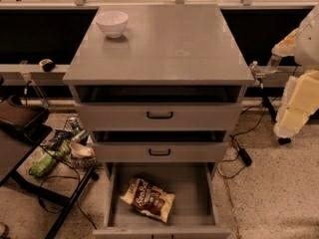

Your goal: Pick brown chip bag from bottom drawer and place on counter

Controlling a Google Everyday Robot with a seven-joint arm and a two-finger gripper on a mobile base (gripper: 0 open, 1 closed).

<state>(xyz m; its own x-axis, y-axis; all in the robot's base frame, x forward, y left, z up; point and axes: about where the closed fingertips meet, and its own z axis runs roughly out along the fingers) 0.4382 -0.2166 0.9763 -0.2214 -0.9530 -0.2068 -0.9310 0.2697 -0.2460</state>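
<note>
Nearest me, the bottom drawer (195, 192) is pulled wide open at floor level. The brown chip bag (148, 198) lies flat on its grey floor, toward the left and front, turned at a slight angle with the white lettering facing up. The rest of that drawer's floor is bare grey metal.

Above it, the middle drawer (204, 152) and the top drawer (204, 116) each carry a black handle at the centre. Both stand out a little, with a dark gap showing over each front.

To the left, a clutter of things lies on the floor beside a dark side table (11, 156), among them a green bag (46, 163). Black cables (238, 153) trail over the speckled floor (271, 195) on the cabinet's right.

At the right edge stands the robot's arm (298, 103), wrapped in pale cream padding. Its gripper (259, 71) hangs in the air just beside the counter's (169, 51) front right corner, above the level of the top and well apart from the chip bag. It holds nothing I can see, and it is fully open.

Farther back, the counter is flat and grey with faint stains. A white bowl (111, 23) sits upright near its far left corner.
</note>
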